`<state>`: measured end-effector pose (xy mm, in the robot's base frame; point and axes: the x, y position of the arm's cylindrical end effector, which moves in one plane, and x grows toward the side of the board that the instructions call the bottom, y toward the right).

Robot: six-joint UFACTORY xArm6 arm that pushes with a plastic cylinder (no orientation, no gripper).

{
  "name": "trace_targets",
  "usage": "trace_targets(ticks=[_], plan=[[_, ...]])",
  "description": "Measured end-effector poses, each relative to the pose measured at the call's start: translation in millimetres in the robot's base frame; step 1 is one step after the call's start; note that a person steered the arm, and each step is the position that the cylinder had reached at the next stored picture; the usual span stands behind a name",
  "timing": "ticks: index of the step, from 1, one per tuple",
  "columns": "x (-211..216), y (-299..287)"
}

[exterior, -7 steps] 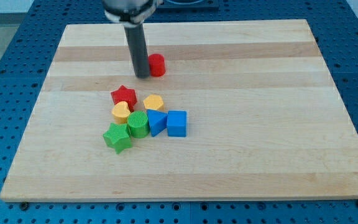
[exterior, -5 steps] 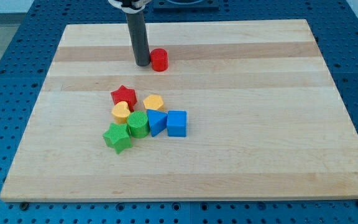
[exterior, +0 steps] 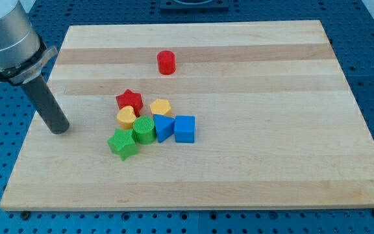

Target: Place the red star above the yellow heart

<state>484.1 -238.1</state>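
The red star [exterior: 129, 100] lies on the wooden board [exterior: 252, 162], left of centre. The yellow heart [exterior: 126, 116] lies directly below it in the view, touching it. My tip [exterior: 59, 129] rests on the board at the view's left, well left of the yellow heart and apart from every block. The rod rises from it up to the arm's grey end at the view's top left.
A yellow hexagon [exterior: 160, 107] sits right of the red star. A green cylinder [exterior: 144, 130], a green star [exterior: 123, 143], a blue triangular block [exterior: 163, 127] and a blue cube [exterior: 184, 129] crowd below. A red cylinder [exterior: 166, 62] stands alone near the view's top.
My tip has swung from beside the red cylinder at the view's top down to the view's left side. The red cylinder shifted slightly upward early on. The other blocks have not moved.
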Motion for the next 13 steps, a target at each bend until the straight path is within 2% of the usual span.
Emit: trace_targets(ticks=[1,2,4,10,11,12,13], plan=[[0,41],[0,47],[-6,108],[-69,126],[-66,125],[-22,98],[-18,81]])
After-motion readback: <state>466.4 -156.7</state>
